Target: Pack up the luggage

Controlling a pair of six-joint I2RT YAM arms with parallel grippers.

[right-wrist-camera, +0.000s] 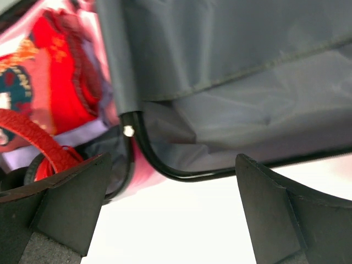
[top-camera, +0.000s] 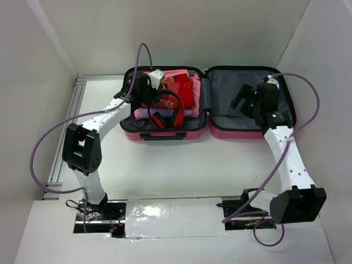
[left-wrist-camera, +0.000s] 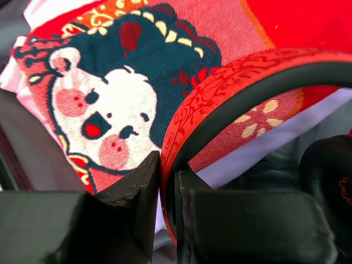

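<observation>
left gripper point(left-wrist-camera: 166, 165): pinched shut on band of red-and-black plastic headphones point(left-wrist-camera: 231, 82); lay them flat on folded red clothes point(left-wrist-camera: 110, 115), let go softly | pink hard-shell luggage point(top-camera: 165, 135): open, far middle of white table point(top-camera: 181, 170) | right gripper point(right-wrist-camera: 170, 181): wide open, holding nothing, over grey right half point(top-camera: 225, 82)

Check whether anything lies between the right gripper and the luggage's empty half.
Nothing visible does. The open right gripper hangs over the bare grey-lined half of the luggage. The clothes lie in the other half with the headphones, which the left gripper pinches.
</observation>
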